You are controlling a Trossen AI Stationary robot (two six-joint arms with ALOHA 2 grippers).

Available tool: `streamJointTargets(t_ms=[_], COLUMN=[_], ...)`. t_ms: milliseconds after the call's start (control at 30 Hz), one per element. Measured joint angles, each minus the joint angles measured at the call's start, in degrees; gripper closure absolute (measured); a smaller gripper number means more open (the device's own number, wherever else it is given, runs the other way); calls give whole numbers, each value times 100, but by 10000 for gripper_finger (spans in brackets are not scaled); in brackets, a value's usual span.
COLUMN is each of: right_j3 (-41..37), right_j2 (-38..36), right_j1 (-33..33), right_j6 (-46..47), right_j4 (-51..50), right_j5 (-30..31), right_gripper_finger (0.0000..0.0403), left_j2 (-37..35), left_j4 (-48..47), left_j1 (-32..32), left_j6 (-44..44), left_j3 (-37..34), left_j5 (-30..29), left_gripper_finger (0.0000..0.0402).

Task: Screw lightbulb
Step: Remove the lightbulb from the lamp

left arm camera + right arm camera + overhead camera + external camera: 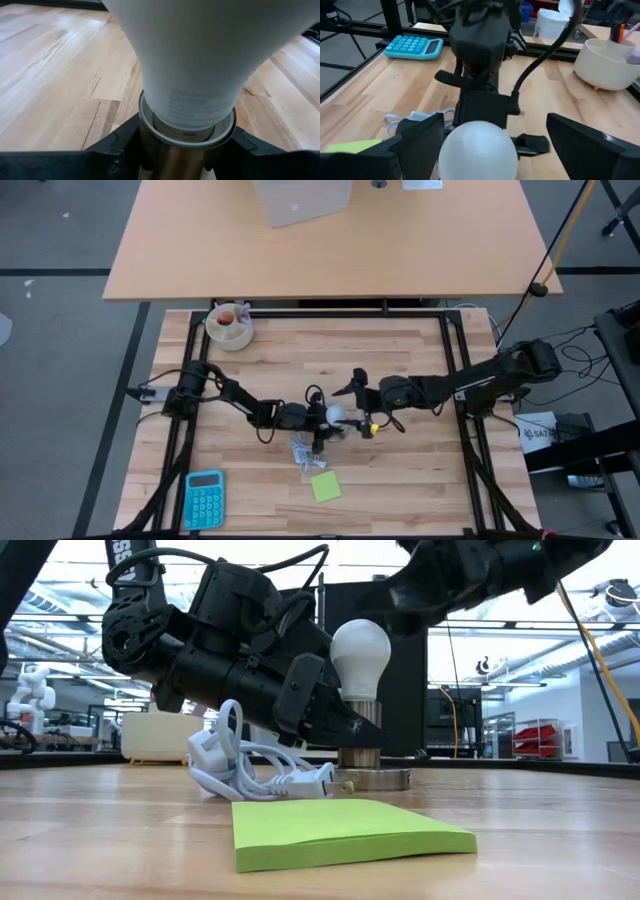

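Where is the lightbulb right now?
In the high view the lightbulb stands upright in its socket at mid-table, between the left gripper, clamped on the socket, and the open right gripper straddling its globe.

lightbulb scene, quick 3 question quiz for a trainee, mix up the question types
1. True or false: the lightbulb stands upright in the socket.
2. Which gripper clamps the socket below the bulb? A) left gripper B) right gripper C) neither
3. Fill in: the right gripper's fingers stand ___ on either side of the bulb's globe.

Key
1. True. The low view shows the globe on top and the base down in the metal socket.
2. A. The left wrist view shows its fingers pressed on both sides of the socket.
3. Open. In the right wrist view both fingers are apart from the globe.
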Motion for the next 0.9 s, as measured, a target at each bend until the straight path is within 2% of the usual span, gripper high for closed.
streamJointTargets(t_ms=[100,300,500,667,800,900], right_j3=[-2,-16,-760,-1965,-2801,-2968], right_j2=[-413,-1142,-1828,-2250,-2144,-1913], right_j1=[12,205,353,451,685,884], right_j6=[-74,-254,17,921,1655,1844], right_j4=[-405,-1329,-1176,117,1464,1911], right_j5=[198,1418,2339,2554,2551,2550], right_gripper_finger=[58,58,58,58,58,58], left_j2=[0,0,0,0,2,4], left_j4=[-9,-11,-4,16,50,50], left_j1=[0,0,0,0,0,6], left_j6=[0,-2,-2,-2,-2,-9], left_j3=[0,-4,-11,-11,-17,-20], left_j5=[-12,-30,-39,-64,-192,-436], left_gripper_finger=[220,220,220,220,220,220])
